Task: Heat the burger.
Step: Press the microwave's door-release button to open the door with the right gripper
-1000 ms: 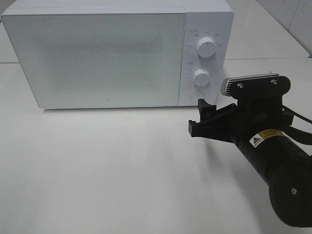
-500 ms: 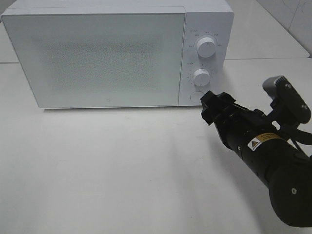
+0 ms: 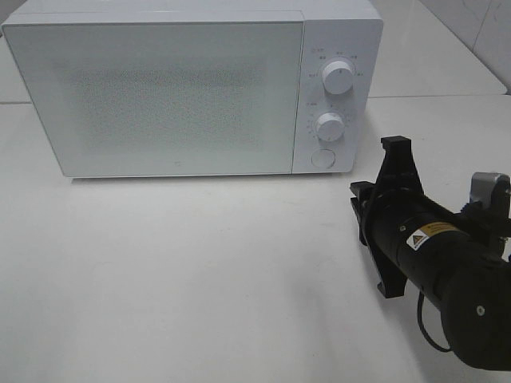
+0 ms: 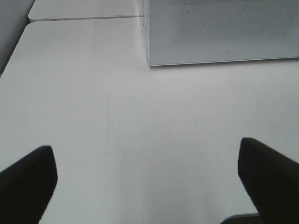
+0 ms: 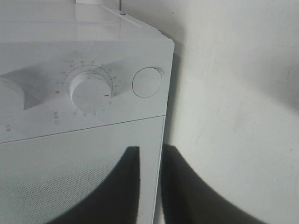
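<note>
The burger is out of view; the white microwave stands at the back of the table with its door closed. My right gripper hovers in front of the microwave's right lower corner, rolled onto its side and apart from the control panel. In the right wrist view its gripper shows two dark fingers drawn nearly together with nothing between them, pointing at the seam between door and panel. My left gripper stands wide open over bare table, well in front of the microwave, holding nothing.
The control panel carries an upper knob, a lower knob and a round button. The right wrist view shows the lower knob and the button. A white table spreads in front of the microwave.
My right gripper pulled back from the round button toward the near right and rolled about its axis. The left gripper stayed open.
</note>
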### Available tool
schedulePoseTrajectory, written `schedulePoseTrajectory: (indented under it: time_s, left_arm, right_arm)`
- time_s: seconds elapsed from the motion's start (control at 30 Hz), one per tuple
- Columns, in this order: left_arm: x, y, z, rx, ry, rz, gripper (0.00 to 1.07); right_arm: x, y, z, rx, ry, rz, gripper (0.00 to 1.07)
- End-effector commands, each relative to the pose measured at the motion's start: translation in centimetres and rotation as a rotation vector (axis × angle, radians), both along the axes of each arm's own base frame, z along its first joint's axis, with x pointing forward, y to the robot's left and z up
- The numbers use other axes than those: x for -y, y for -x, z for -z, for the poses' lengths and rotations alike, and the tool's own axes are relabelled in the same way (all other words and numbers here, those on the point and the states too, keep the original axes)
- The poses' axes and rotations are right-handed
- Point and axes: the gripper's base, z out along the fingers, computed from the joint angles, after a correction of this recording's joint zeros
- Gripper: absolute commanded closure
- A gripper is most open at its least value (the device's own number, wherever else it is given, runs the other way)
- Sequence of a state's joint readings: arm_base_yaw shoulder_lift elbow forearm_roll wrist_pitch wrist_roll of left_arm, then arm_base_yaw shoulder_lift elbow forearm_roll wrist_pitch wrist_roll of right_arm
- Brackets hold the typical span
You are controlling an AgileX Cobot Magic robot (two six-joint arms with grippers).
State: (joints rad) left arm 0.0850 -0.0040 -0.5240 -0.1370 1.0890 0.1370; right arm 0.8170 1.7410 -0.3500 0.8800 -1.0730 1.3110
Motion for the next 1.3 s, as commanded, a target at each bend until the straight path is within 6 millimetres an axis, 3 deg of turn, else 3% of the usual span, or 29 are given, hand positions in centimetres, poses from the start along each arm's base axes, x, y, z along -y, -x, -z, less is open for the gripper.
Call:
schedulePoseTrajectory:
  time_s: [0.03,0.33,0.5,1.03,1.3]
  left_arm:
    - [0.0,0.0,0.0,0.015,0.011,0.004,0.09]
    - [0.0,0.0,0.0,0.015,0.011,0.004,0.09]
    - [0.0,0.0,0.0,0.015,0.011,0.004,0.09]
    - [0.0,0.0,0.0,0.015,0.011,0.004,0.09]
    - [0.0,0.0,0.0,0.015,0.011,0.004,0.09]
  right_arm:
    - [-0.1,0.1,0.0,0.001,-0.001,-0.003,1.07]
    - [-1.6,-1.4,1.4,-0.035,0.018,-0.002,1.07]
    - [-3.0,-3.6,2.2,-0.038,0.005,-0.005,1.07]
    - [-2.9,-9.6,2.8,-0.031,-0.031,0.035,1.07]
    - [-2.6,-11.1,3.6,-0.052,-0.040,0.059,1.07]
